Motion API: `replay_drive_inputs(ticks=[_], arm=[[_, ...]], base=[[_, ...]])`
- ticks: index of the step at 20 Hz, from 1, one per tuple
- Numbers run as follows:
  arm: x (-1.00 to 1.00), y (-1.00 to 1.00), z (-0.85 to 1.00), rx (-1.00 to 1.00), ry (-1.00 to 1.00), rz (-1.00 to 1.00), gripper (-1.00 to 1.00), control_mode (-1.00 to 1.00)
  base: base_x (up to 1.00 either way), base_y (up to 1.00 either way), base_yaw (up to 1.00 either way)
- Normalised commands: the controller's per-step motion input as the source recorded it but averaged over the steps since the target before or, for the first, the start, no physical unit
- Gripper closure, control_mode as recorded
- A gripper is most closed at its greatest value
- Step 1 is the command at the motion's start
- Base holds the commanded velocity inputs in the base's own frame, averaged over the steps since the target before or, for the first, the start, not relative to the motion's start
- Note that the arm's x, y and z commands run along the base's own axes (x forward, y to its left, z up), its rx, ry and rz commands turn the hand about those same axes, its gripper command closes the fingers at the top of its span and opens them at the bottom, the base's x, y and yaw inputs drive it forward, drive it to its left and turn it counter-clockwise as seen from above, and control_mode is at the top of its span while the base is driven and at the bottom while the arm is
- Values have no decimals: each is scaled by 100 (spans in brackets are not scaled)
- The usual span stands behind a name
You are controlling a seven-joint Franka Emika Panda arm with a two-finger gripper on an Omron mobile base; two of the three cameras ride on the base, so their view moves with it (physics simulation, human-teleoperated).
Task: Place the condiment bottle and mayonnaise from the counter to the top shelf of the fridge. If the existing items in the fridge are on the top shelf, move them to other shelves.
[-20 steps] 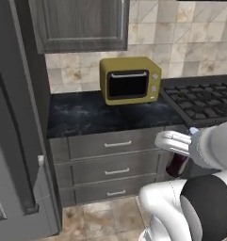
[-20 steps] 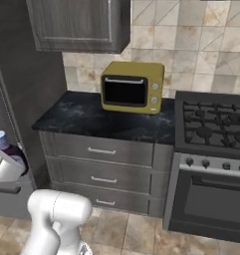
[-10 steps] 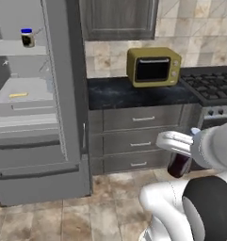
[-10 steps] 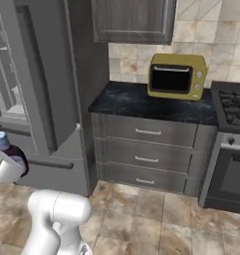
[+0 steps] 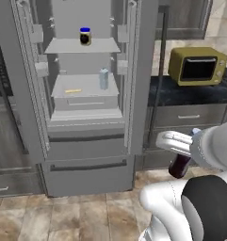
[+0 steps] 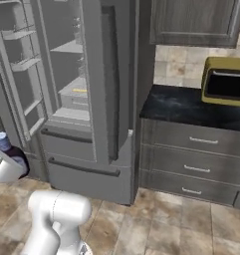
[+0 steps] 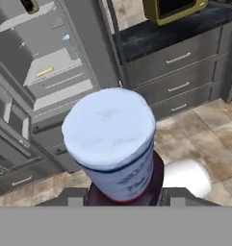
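Condiment bottle (image 5: pixel 180 165): dark maroon, pale cap up, which we carry upright in the claw (image 5: pixel 183 149), clenched on its neck, low before the open fridge (image 5: pixel 86 94); kept upright, we judge, for standing it down. Top shelf (image 5: pixel 63 46): its destination; mayonnaise (image 5: pixel 85 36) already stands near the shelf's middle, leaving room at either side. Other shelves: on the next board down (image 5: pixel 84 87) sit a pale blue pack (image 5: pixel 103 78) near the right edge and a flat yellow piece (image 5: pixel 73 90) toward the front. Surface (image 5: pixel 190 93): carries a yellow microwave (image 5: pixel 198 65).
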Motion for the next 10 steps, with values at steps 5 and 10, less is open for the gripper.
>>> replay_drive_inputs(ticks=[5,10], arm=[[0,0,0,0,0,0,100,100],[0,0,0,0,0,0,100,100]], base=[[57,100,-7],[73,82,-21]])
